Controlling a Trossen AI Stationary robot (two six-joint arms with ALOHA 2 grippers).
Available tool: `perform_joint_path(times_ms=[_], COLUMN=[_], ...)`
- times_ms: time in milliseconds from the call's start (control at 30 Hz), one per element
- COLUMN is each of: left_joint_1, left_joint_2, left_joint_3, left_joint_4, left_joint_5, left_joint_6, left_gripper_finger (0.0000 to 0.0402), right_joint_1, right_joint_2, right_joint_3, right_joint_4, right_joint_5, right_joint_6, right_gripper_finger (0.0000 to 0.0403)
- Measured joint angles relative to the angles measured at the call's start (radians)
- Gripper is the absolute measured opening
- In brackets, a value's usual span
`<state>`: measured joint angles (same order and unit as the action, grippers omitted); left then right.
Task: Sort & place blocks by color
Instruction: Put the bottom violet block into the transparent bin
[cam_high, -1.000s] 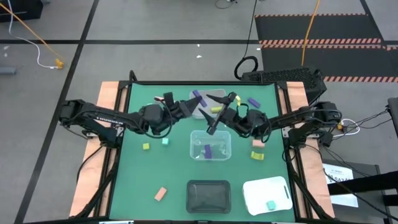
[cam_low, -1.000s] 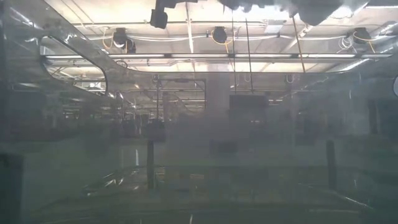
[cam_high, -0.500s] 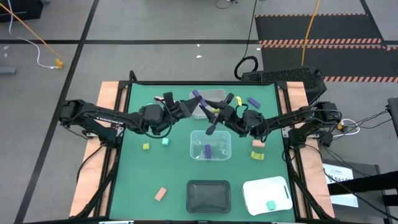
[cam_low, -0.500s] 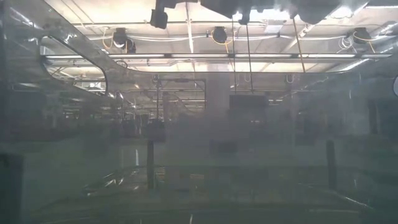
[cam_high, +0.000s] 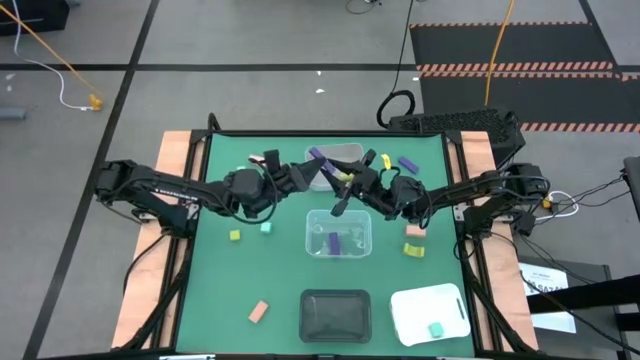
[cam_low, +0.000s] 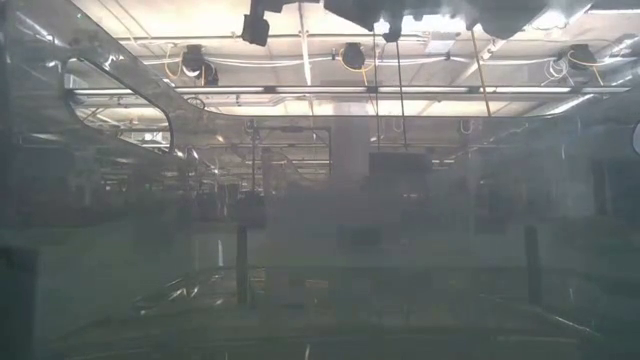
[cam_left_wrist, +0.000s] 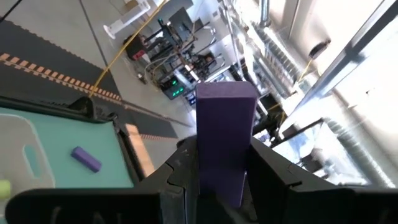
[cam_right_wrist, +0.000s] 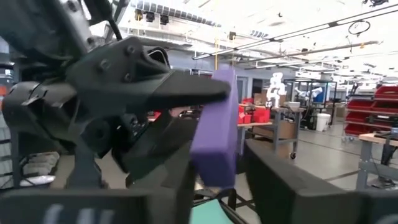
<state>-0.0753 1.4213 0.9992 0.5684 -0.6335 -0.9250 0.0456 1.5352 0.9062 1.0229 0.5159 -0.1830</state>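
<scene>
Near edge of the table (cam_high: 210, 300): black tray (cam_high: 335, 330), nothing in it that you can make out. White tray (cam_high: 415, 305) at the near-right corner holds 1 mint block (cam_high: 436, 329). 1 salmon block (cam_high: 259, 311) lies loose toward the near-left.

Mid table: clear tray (cam_high: 312, 222) with purple pieces (cam_high: 332, 240) inside, at least 1; you cannot fix the exact number from above. Loose on its left are 1 yellow-green (cam_high: 235, 236) and 1 mint (cam_high: 266, 228). Loose on its right are 1 salmon (cam_high: 415, 231) and 1 yellow-green (cam_high: 413, 250).

Just beyond that tray, both arms meet above the table. The left gripper (cam_high: 308, 167) is clamped on a purple block (cam_left_wrist: 225, 137), gripped at its lower end so most of its length stands clear of the fingers. The right gripper (cam_high: 350, 190) faces it with its fingers only partly open and holds nothing. Its wrist view shows the block framed in that gap. Judgement: the block is held out this way for a hand-over, since the free end gives the right fingers room to close.

Far edge: second clear tray (cam_high: 345, 152) with 1 yellow-green piece (cam_high: 347, 176) over it, 1 purple (cam_high: 407, 163) and 1 yellow-green loose to the right, 1 salmon (cam_high: 257, 160) and 1 mint to the left.

Your tally: salmon 3, yellow-green 4, mint 3, purple 2 plus the tray's contents.
</scene>
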Motion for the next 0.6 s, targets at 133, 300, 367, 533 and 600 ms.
perform_joint_path(times_ms=[133, 300, 367, 533, 600], left_joint_1=[0.0, 0.0, 0.0, 0.001, 0.001], left_joint_2=[0.001, 0.001, 0.001, 0.001, 0.001], left_joint_3=[0.0, 0.0, 0.0, 0.0, 0.0], left_joint_4=[0.003, 0.002, -0.002, -0.017, -0.017], left_joint_5=[0.0, 0.0, -0.001, -0.013, -0.013], left_joint_6=[0.003, 0.003, 0.003, -0.005, -0.002], left_gripper_finger=[0.0101, 0.0101, 0.0101, 0.0101, 0.0101], right_joint_1=[-0.001, 0.0, 0.0, 0.0, 0.0], right_joint_2=[0.0, 0.0, 0.0, 0.001, 0.001], right_joint_3=[0.0, 0.0, 0.0, 0.0, 0.0], right_joint_4=[0.006, 0.006, 0.005, -0.002, -0.001], right_joint_5=[0.0, 0.001, 0.0, 0.007, 0.007], right_joint_6=[0.021, 0.021, 0.021, -0.004, -0.009], right_gripper_finger=[0.0179, 0.0146, 0.0109, 0.004, 0.004])
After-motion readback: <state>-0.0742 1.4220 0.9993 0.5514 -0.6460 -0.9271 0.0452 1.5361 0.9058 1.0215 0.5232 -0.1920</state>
